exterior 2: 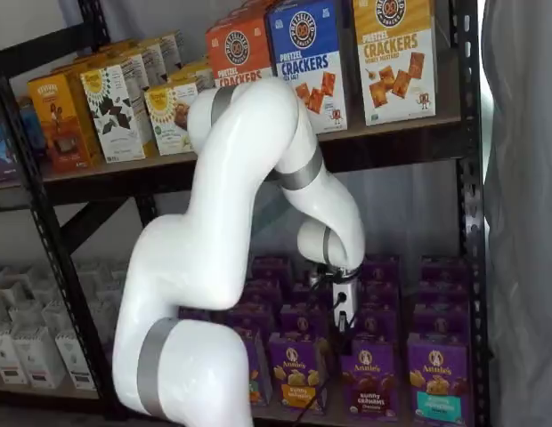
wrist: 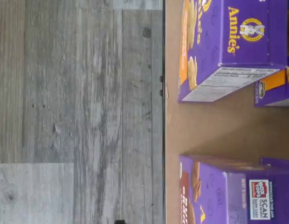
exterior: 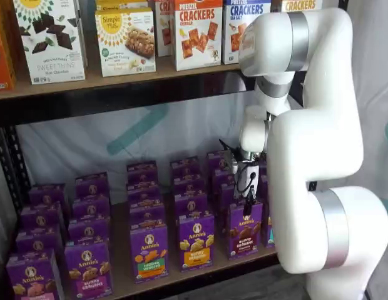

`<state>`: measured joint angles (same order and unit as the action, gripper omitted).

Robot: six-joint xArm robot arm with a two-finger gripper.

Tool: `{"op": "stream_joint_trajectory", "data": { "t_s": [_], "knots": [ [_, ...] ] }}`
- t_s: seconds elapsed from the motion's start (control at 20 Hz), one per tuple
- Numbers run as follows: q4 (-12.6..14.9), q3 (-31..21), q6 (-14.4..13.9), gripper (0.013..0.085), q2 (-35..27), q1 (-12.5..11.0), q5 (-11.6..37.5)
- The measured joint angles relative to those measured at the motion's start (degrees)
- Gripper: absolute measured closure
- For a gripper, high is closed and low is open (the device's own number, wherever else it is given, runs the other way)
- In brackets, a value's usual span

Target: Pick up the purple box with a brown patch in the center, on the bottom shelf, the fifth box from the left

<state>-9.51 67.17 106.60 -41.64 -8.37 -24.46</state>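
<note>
The purple box with the brown band stands upright in the front row of the bottom shelf, right of a yellow-band carton. It also shows in a shelf view. My gripper hangs just above the box's top, close to it. It shows in both shelf views as a white body with dark fingers. No gap between the fingers shows, and no box is in them. The wrist view shows the shelf board with a gap between two purple cartons.
Rows of purple Annie's cartons fill the bottom shelf behind and beside the box. A teal-band carton stands right of it. Cracker boxes stand on the upper board. Grey plank floor lies in front of the shelf. Black rack posts frame the sides.
</note>
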Motion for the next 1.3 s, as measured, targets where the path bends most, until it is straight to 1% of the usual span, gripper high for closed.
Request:
{"op": "stream_joint_trajectory", "data": {
  "t_s": [0.1, 0.35, 0.65, 0.9, 1.3],
  "knots": [
    [-0.24, 1.51, 0.26, 0.013, -1.15, -0.11, -1.88],
    [-0.67, 3.79, 0.85, 0.013, -3.76, -0.29, -1.88],
    [-2.37, 7.01, 2.79, 0.013, -6.3, -0.79, -2.46],
    [-1.78, 9.25, 2.39, 0.013, -7.79, -0.98, -3.0],
    [0.33, 13.6, 0.57, 0.013, -11.55, -1.06, -3.45]
  ]
}}
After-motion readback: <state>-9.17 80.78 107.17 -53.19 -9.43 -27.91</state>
